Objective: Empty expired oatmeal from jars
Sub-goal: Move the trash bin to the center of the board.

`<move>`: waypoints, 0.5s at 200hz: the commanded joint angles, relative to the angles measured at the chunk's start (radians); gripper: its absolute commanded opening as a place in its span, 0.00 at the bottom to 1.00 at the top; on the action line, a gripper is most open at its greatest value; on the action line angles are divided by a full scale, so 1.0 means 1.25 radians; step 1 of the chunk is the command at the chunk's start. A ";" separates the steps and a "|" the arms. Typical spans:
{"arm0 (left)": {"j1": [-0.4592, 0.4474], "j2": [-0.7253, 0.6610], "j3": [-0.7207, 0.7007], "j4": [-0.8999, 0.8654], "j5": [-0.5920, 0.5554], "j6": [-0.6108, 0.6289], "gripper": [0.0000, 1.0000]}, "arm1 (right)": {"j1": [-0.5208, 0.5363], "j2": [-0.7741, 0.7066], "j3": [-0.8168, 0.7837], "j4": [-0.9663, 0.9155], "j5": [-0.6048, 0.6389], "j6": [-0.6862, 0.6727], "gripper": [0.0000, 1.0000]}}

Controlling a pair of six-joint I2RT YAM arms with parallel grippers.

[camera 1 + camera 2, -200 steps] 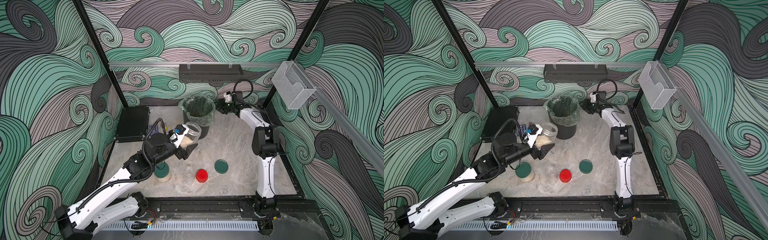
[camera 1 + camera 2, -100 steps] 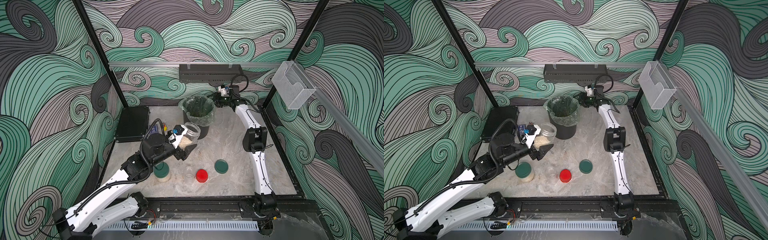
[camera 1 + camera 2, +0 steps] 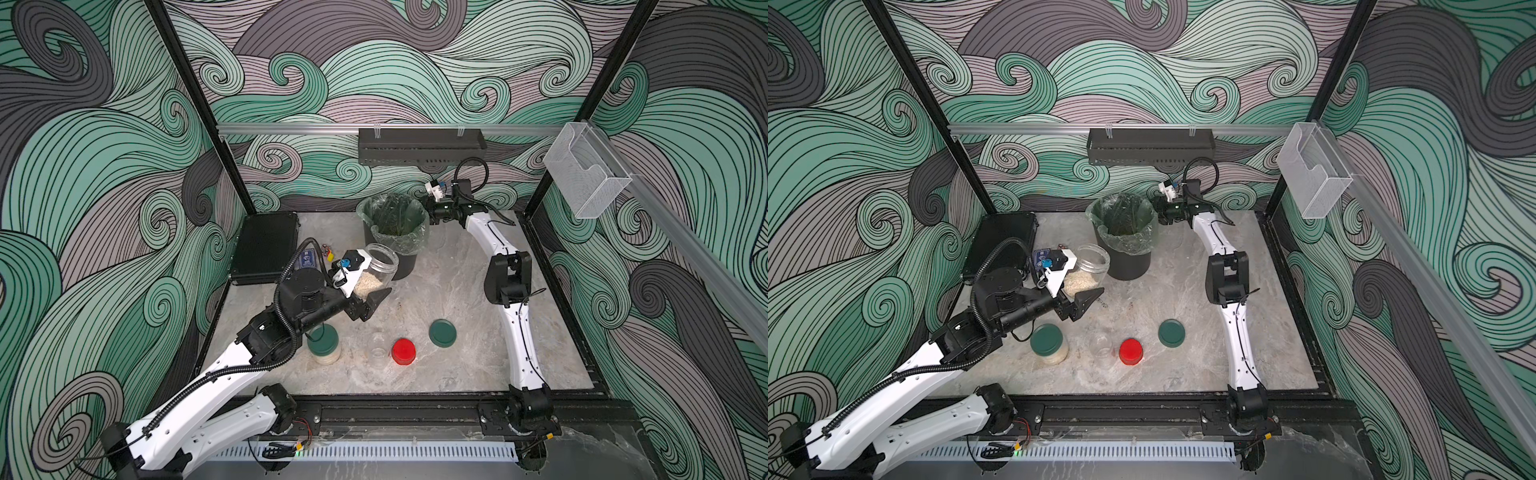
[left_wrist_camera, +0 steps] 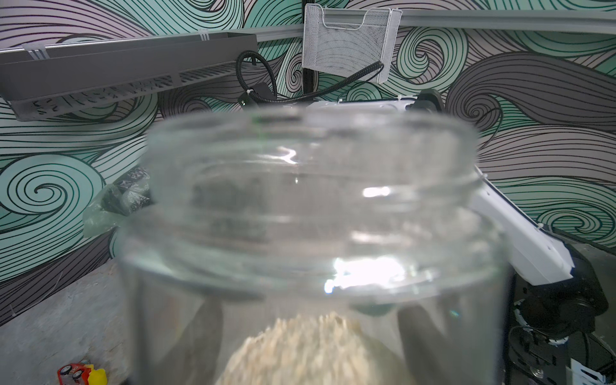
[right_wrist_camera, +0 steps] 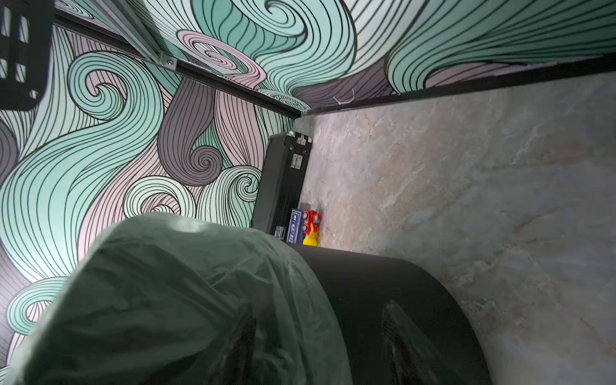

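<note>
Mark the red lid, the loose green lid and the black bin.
red lid [image 3: 403, 350]: in a top view, centre of its top.
loose green lid [image 3: 442, 333]: in a top view, centre of its flat face.
black bin [image 3: 1128, 262]: in a top view, its bare black side wall.

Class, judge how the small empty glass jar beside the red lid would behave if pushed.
The small jar looks empty, so probably light. Smooth clear glass: likely slippery, breakable. Short and upright, it should slide rather than tip.
</note>
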 commanded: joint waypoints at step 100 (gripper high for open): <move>0.006 -0.069 0.012 0.032 -0.010 0.008 0.37 | 0.041 -0.277 -0.337 0.025 -0.045 -0.139 0.62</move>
